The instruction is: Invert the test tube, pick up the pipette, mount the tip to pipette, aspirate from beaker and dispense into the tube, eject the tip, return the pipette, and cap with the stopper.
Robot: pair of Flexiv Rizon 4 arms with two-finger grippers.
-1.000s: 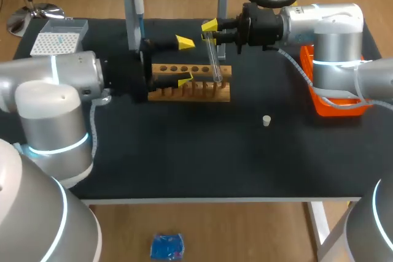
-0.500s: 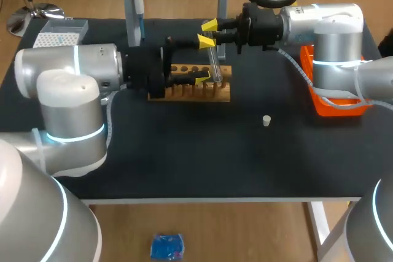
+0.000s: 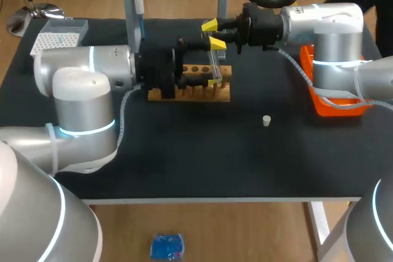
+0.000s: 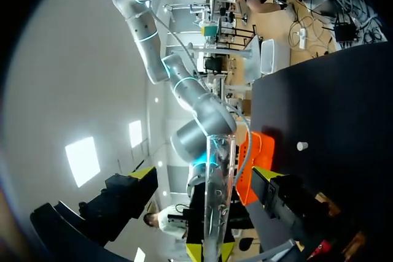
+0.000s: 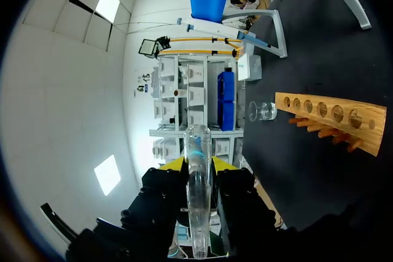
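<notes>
Right end effector (image 3: 210,27) is clamping the tube (image 4: 219,194), tilted above the rack (image 3: 224,93). Left end effector (image 3: 215,62) is standing wide, its fingers flanking the tube without gripping. Risk: right letting go before left is gripping would drop the tube; off-centre closing could twist it.

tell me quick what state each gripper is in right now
left gripper: open, with a finger on each side of the test tube and neither gripping it
right gripper: shut on the test tube
</notes>
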